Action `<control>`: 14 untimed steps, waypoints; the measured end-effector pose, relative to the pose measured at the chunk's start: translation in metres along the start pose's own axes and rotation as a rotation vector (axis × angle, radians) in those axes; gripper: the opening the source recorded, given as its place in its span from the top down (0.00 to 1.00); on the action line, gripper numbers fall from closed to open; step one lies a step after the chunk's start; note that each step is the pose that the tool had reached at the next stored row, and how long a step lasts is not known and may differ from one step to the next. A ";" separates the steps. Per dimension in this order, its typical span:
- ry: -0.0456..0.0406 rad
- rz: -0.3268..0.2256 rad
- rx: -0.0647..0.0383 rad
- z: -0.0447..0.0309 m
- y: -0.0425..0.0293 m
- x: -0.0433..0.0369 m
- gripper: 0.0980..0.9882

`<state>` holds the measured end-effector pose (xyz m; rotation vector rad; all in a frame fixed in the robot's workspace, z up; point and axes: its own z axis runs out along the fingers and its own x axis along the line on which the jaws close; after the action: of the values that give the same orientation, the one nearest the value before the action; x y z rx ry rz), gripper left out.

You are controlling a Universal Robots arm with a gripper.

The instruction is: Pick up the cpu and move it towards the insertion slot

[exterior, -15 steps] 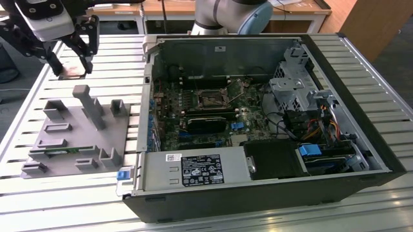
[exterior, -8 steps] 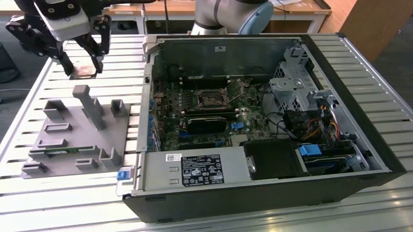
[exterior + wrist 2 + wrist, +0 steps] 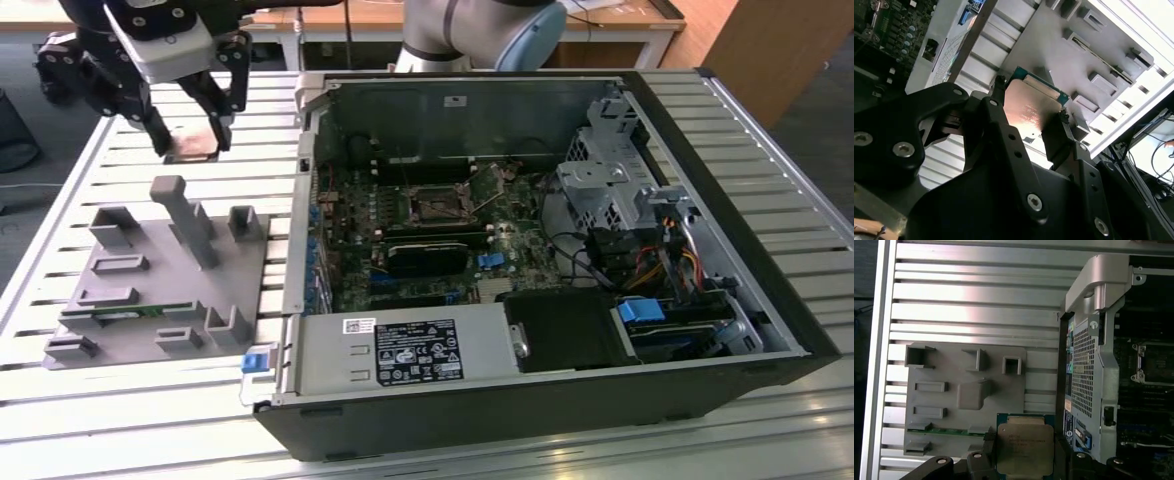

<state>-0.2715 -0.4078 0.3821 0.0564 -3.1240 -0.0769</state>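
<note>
I'm carrying the cpu (image 3: 1024, 450) outside the case (image 3: 601, 400) | end effector (image 3: 191, 140) pinching it | insertion slot (image 3: 437, 205) well apart, level carry needed

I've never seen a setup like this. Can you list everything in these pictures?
cpu: one, silvery top with blue-green rim, between the gripper's fingers, near the tray.
insertion slot: one, black frame with silvery bracket, on the board inside the computer case.
computer case: one, black, open, on the table at the exterior view's right.
tray: one, grey, on the table at the exterior view's left.
memory stick: one, green, in the tray.
power supply: one, silvery, inside the case.
table: one, silvery slats, under everything.
robot arm: one, pale grey, behind the case.
gripper: one, black, shut on the cpu.
</note>
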 end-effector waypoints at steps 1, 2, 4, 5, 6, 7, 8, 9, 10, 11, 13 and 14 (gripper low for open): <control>0.0000 0.000 0.000 0.0000 -0.0001 -0.0022 0.50; -0.0001 0.000 0.000 0.0000 -0.0002 -0.0045 0.50; 0.0000 0.000 0.000 -0.0001 -0.0003 -0.0090 0.50; 0.0000 0.000 0.000 -0.0002 -0.0004 -0.0113 0.50; 0.0001 0.000 0.000 -0.0003 -0.0005 -0.0135 0.50; 0.0000 0.000 0.000 -0.0003 -0.0006 -0.0158 0.50; -0.0001 0.000 0.000 -0.0003 -0.0007 -0.0183 0.50; 0.0000 0.000 0.000 -0.0003 -0.0007 -0.0206 0.50; -0.0001 0.000 0.000 -0.0004 -0.0008 -0.0228 0.50; 0.0000 0.000 0.000 -0.0004 -0.0009 -0.0252 0.50; -0.0001 0.000 0.000 -0.0005 -0.0010 -0.0298 0.50; -0.0001 0.000 0.000 -0.0005 -0.0011 -0.0320 0.50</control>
<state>-0.2395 -0.4078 0.3821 0.0561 -3.1241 -0.0770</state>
